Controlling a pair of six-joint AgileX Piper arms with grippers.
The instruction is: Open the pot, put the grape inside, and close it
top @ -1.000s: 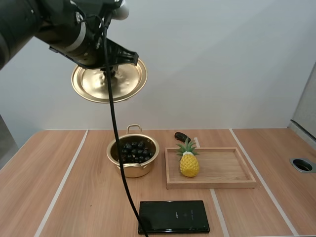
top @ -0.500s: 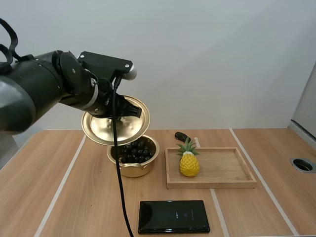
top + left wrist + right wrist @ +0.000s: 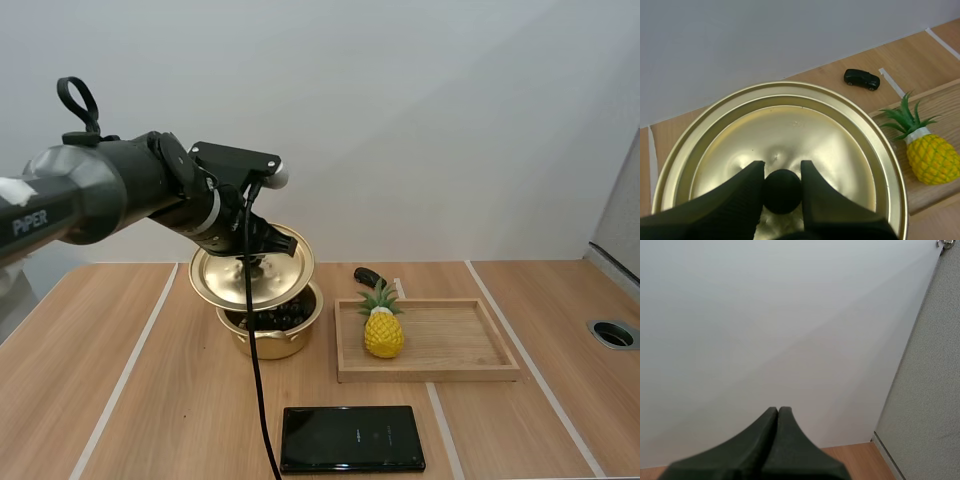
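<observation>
The left gripper (image 3: 781, 169) pinches the black knob (image 3: 782, 191) of the lid (image 3: 790, 125), held tilted just above the pot (image 3: 268, 345), which holds the grapes (image 3: 285, 318). The lid should be levelled and centred over the pot's rim before release. The right gripper (image 3: 778, 415) is clenched on nothing.

Shiny gold-toned metal — lid (image 3: 225, 281) and pot (image 3: 271, 341); matt wood — tray (image 3: 430, 373).
</observation>
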